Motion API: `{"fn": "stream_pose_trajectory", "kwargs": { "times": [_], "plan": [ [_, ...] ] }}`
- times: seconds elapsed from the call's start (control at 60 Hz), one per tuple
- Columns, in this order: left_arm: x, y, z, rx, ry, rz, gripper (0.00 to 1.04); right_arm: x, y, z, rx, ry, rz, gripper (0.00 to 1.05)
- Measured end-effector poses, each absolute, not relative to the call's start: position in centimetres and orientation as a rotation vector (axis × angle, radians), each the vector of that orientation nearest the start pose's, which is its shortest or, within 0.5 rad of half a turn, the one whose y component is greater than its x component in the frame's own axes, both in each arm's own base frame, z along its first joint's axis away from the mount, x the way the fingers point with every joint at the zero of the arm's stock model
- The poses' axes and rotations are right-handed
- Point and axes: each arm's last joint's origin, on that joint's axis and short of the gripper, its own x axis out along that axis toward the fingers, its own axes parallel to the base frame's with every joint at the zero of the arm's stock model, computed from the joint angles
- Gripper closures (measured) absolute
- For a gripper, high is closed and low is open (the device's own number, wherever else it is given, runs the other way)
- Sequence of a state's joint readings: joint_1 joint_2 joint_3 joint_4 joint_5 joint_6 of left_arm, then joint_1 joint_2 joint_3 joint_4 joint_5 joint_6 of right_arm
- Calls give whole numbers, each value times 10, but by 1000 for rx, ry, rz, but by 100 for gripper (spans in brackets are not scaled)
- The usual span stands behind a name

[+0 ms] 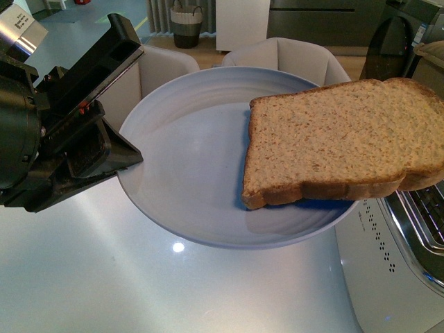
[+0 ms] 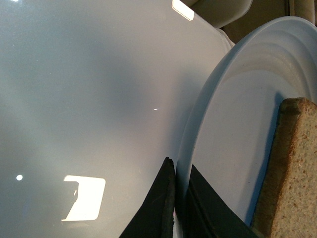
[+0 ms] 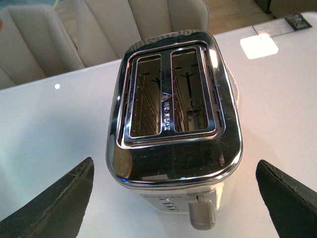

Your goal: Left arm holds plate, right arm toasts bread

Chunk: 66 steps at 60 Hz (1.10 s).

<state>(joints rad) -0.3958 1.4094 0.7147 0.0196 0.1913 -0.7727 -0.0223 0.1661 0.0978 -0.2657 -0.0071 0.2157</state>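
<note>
My left gripper (image 1: pixel 118 149) is shut on the left rim of the pale blue-grey plate (image 1: pixel 187 173) and holds it above the white table. In the left wrist view its black jaws pinch the plate's rim (image 2: pixel 181 183) between them. The slice of brown bread (image 1: pixel 340 142) lies on the plate's right side and hangs over its right edge; it also shows in the left wrist view (image 2: pixel 292 173). My right gripper (image 3: pixel 173 198) is open and empty, with its two black fingers wide apart above the toaster (image 3: pixel 173 119), whose two slots hold no bread.
The chrome-topped white toaster (image 1: pixel 395 257) stands at the right under the plate's edge, with its lever (image 3: pixel 200 213) at the near end. Beige chairs (image 1: pixel 284 55) stand behind the white table (image 1: pixel 104 277). A basket (image 1: pixel 186 24) is on the far floor.
</note>
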Motion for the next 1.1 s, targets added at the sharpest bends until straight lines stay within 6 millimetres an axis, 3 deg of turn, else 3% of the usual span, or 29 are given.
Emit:
{"fn": "stream_pose_trajectory", "kwargs": {
  "times": [0.233, 0.567, 1.1],
  "plan": [
    [256, -113, 193, -651, 860, -271, 102, 112, 1, 175, 299, 306, -17, 9],
    [256, -113, 193, -651, 859, -270, 102, 165, 25, 207, 559, 328, 182, 9],
    [256, -113, 193, -651, 859, -271, 102, 206, 69, 195, 726, 461, 294, 9]
  ]
}}
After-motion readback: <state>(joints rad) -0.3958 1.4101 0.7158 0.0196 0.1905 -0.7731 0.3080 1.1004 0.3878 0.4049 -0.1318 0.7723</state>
